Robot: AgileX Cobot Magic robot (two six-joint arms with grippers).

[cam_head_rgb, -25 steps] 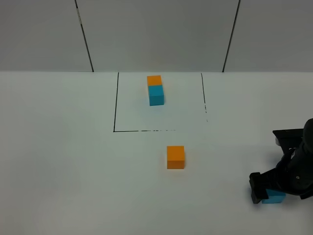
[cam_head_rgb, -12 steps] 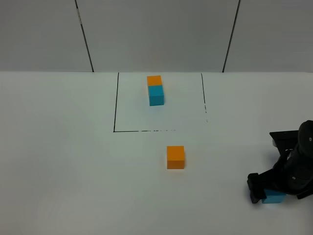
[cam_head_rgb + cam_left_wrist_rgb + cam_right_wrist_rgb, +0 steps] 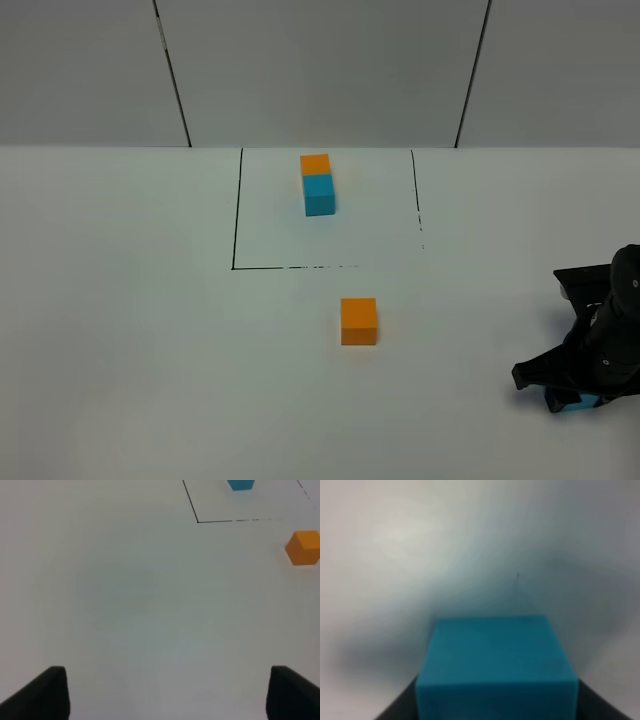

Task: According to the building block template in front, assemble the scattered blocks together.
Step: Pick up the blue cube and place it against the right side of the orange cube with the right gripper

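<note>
The template, an orange cube joined to a cyan-blue cube [image 3: 317,185], sits inside a thin black outline [image 3: 236,210] at the back. The loose orange cube [image 3: 359,321] lies in front of the outline; it also shows in the left wrist view [image 3: 303,547]. The loose cyan-blue cube [image 3: 572,403] sits at the front right, mostly hidden under my right gripper [image 3: 565,393]. In the right wrist view this cube [image 3: 497,665] sits between the dark fingers [image 3: 397,711], which press on its sides. My left gripper [image 3: 165,695] is open and empty over bare table.
The table [image 3: 150,350] is plain white, with a grey panelled wall [image 3: 320,70] behind it. The outline's front corner [image 3: 198,521] and the template's cyan cube [image 3: 240,484] show in the left wrist view.
My right gripper has dropped lower over the cyan-blue cube, which it now covers almost fully. The orange cube and template have not moved.
</note>
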